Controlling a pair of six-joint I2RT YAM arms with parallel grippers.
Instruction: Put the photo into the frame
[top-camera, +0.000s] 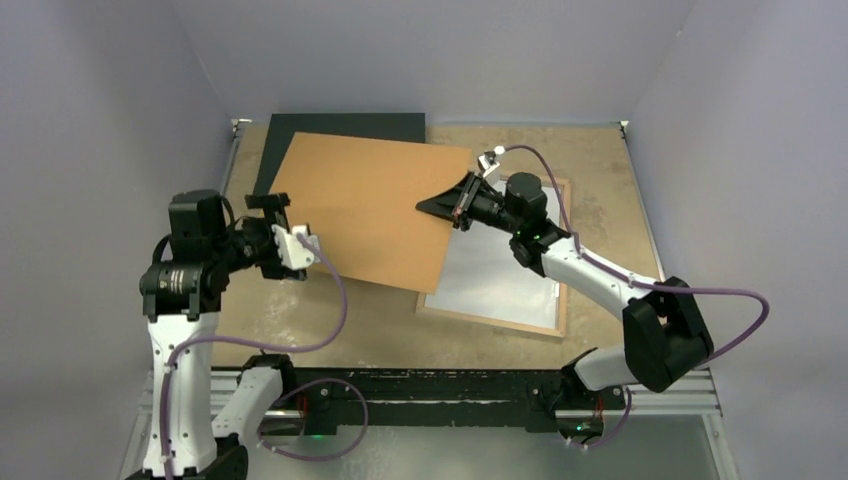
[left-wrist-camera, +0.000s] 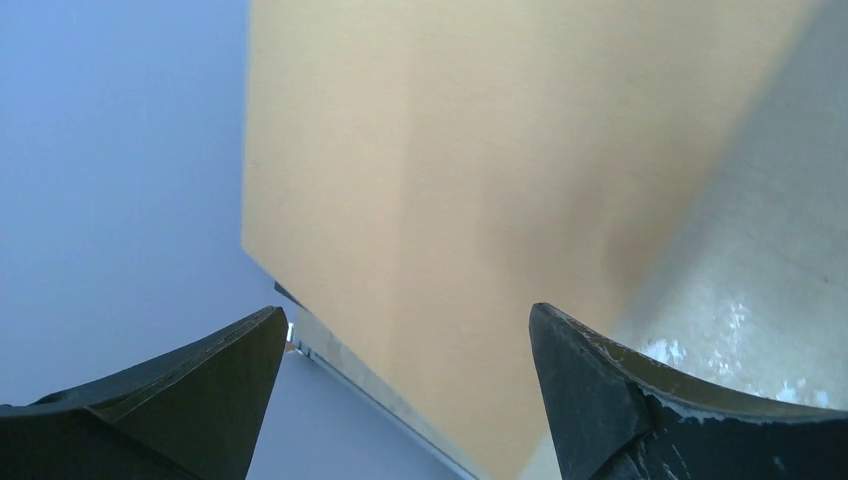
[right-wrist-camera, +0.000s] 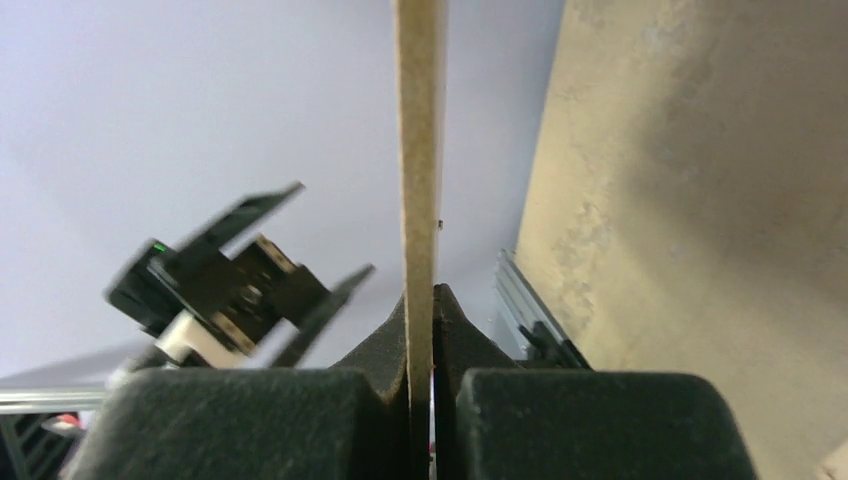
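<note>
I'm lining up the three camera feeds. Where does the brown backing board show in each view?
Top external: brown backing board tilted at centre, right fingers clamped on its right edge.
Left wrist: fills the upper middle, beyond the open left fingers.
Right wrist: edge-on, a thin upright strip pinched between the fingers.
Shared landmark: the left fingers, by the board's left edge from above, left of the strip in the right wrist view.

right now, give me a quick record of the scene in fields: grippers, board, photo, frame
right gripper: shut on the right edge of the backing board
left gripper: open, at the board's left edge, not gripping
backing board: brown, lifted and tilted, covering part of the frame
photo: pale side up, lying inside the frame
frame: flat on the table, right of centre
task state: photo in the frame, board not yet laid on it
</note>
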